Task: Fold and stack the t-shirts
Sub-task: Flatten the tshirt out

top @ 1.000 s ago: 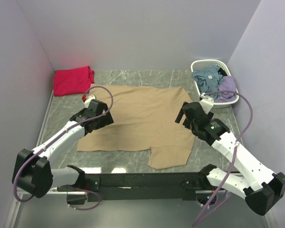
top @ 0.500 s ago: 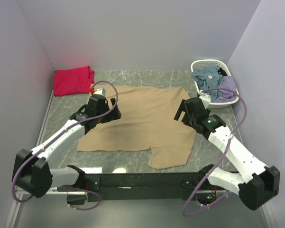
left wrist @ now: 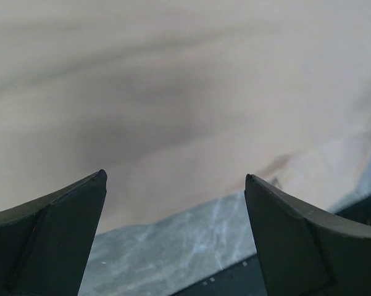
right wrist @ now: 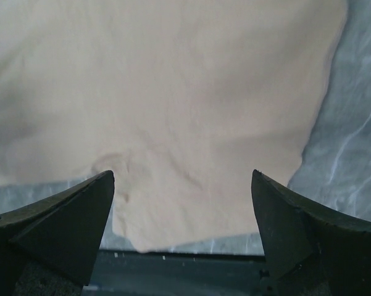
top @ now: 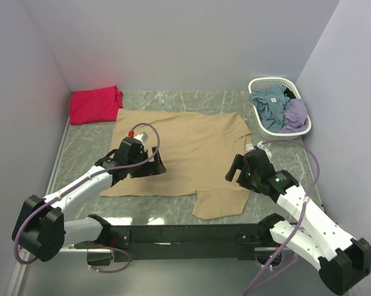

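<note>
Both my hands are released, jaws wide: left hand point(top: 155, 165) over the tan t-shirt point(top: 185, 148) near its front hem, right hand point(top: 233, 169) above the sleeve. It lies flat on the worktop point(top: 86, 148). If I pinch only the top layer, the fold bunches crooked.

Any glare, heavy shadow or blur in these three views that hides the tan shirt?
Top external: even light, sharp; the red-pink t-shirt tints the wall behind it pink. Left wrist: a soft dark shadow crosses the tan t-shirt, cloth slightly blurred. Right wrist: evenly lit, no glare, shirt edge and the veins of the table clear.
</note>
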Robot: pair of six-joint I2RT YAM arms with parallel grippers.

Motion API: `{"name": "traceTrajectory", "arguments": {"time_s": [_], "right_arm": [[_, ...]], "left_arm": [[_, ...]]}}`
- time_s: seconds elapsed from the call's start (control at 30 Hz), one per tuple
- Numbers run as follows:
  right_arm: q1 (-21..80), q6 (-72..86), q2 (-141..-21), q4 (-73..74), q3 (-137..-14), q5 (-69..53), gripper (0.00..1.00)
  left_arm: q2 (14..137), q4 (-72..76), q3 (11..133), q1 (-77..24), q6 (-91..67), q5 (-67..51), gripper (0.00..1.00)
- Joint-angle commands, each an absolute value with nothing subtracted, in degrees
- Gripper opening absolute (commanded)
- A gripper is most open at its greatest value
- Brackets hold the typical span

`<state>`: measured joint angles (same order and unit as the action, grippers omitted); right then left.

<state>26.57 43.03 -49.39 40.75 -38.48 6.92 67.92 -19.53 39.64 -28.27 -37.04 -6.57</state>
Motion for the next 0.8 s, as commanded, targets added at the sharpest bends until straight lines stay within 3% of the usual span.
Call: {"name": "traceTrajectory", "arguments": {"time_s": [0.0, 0.3, 0.77], "right_arm": [[29.79, 48.85, -43.26, 45.26, -35.69, 3.25, 0.97], [42.61, 60.1, -40.26, 52.82, -32.26, 5.97, 0.96], [52.29, 71.1, -39.99, 54.41, -26.46, 6.5, 0.96]], "left_arm": [[66.44, -17.05, 42.27, -32.5, -35.34, -13.62, 1.0], [69.43, -19.95, 42.19, -42.35, -35.6, -15.12, 1.0], [79.71, -22.68, 45.43, -54.58, -37.35, -8.88, 1.0]]}}
